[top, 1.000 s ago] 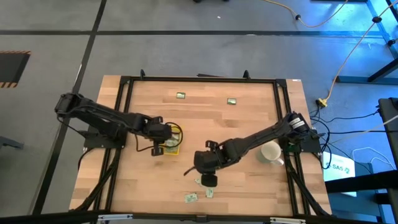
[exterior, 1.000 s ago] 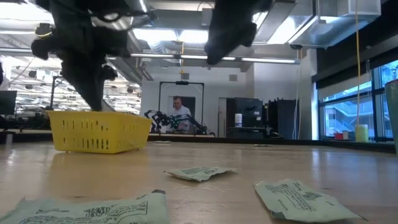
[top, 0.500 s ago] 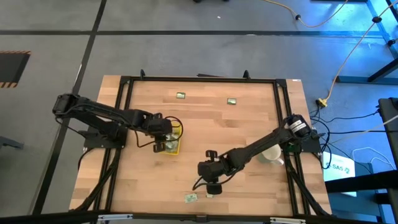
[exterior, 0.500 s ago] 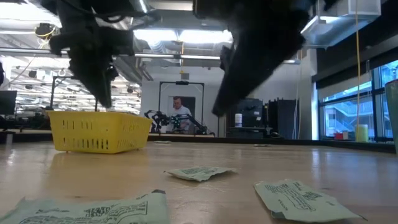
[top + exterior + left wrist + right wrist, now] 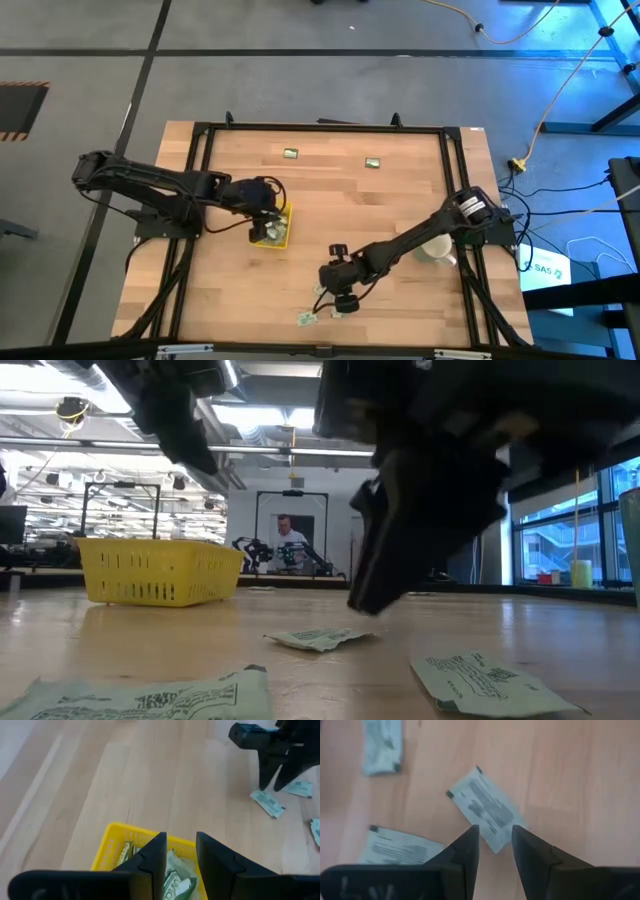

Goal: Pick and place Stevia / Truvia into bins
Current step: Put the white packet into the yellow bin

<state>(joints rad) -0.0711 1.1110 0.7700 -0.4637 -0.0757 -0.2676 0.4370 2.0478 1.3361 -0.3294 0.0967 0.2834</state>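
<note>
The yellow bin [image 5: 288, 218] stands left of the table's middle, with several pale green Stevia sachets [image 5: 175, 870] lying in it. My left gripper [image 5: 181, 845] hangs open above the bin with nothing between its fingers. Near the front edge my right gripper [image 5: 495, 832] stands open, pointing down just over one sachet [image 5: 482, 807] that lies flat on the wood. Two more sachets [image 5: 381, 745] [image 5: 400, 851] lie close by. The low view shows the right gripper's [image 5: 372, 595] fingertips a little above the table, behind a sachet [image 5: 320, 638].
Two further sachets [image 5: 291, 153] [image 5: 372, 162] lie near the far edge. A white mug [image 5: 433, 246] stands at the right edge, beside my right arm. A black frame [image 5: 200, 180] runs round the table. A person shows far off in the room behind.
My left gripper has risen out of the yellow bin. My right gripper has gone toward the near edge and down, and now hangs close over the sachets there.
</note>
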